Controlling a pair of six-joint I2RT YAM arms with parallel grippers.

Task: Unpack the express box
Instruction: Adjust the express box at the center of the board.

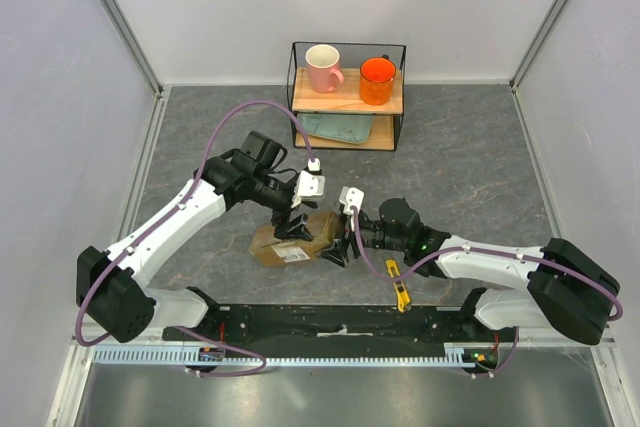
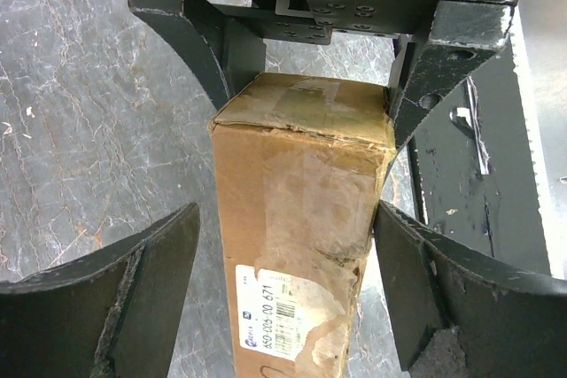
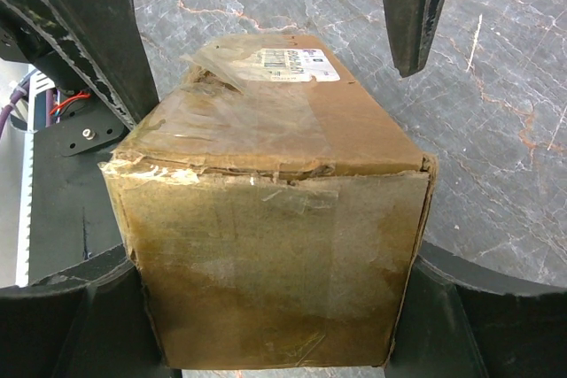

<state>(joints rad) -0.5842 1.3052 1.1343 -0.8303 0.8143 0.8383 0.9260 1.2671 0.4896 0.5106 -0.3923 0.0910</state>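
Observation:
The express box (image 1: 292,244), brown cardboard with clear tape and a torn white label (image 2: 283,316), is held up above the grey table between the two arms. My right gripper (image 1: 338,245) is shut on its right end. In the right wrist view the box's end face (image 3: 275,281) fills the space between both fingers. My left gripper (image 1: 293,227) comes down from above and straddles the box's middle. It is open: the left finger (image 2: 133,307) stands clear of the cardboard, while the right finger (image 2: 425,289) is at its torn edge. The box's underside is hidden.
A yellow utility knife (image 1: 399,287) lies just right of the box, near the black base rail (image 1: 330,322). At the back stands a wire shelf (image 1: 348,97) with a pink mug (image 1: 322,67), an orange mug (image 1: 377,79) and a teal tray (image 1: 335,129) below.

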